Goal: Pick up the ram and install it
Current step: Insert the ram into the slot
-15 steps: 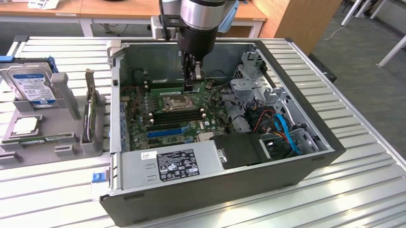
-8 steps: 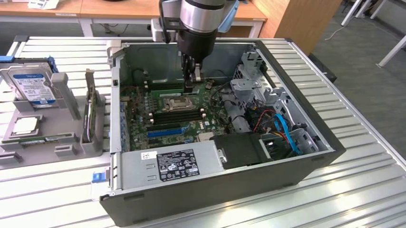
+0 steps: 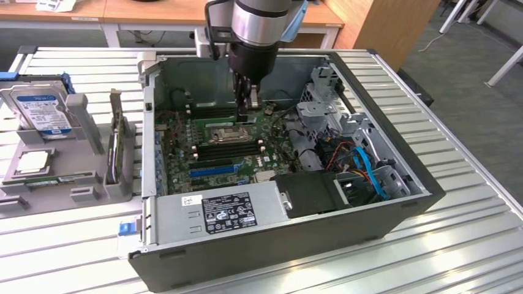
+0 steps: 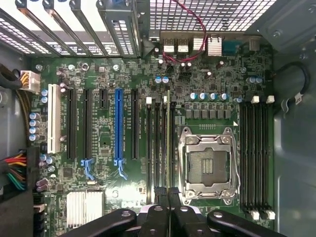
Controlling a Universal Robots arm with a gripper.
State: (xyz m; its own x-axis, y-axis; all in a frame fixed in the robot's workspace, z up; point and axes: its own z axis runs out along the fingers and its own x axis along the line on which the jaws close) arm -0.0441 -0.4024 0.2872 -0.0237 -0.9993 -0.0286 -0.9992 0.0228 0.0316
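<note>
Your claw (image 4: 169,196) — clenched on ram (image 4: 169,140) — holds it upright along slots (image 4: 154,148) just beside CPU socket (image 4: 208,164); seated or not, can't tell.

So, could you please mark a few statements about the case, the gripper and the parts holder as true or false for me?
1. The gripper is inside the open computer case, over the motherboard. True.
2. Its jaws stand wide open. False: they are shut on the ram, seen edge-on.
3. The CPU socket holds a processor. False: it is empty.
4. A hard drive stands in the grey holder, at the exterior view's left of the case. True.
</note>
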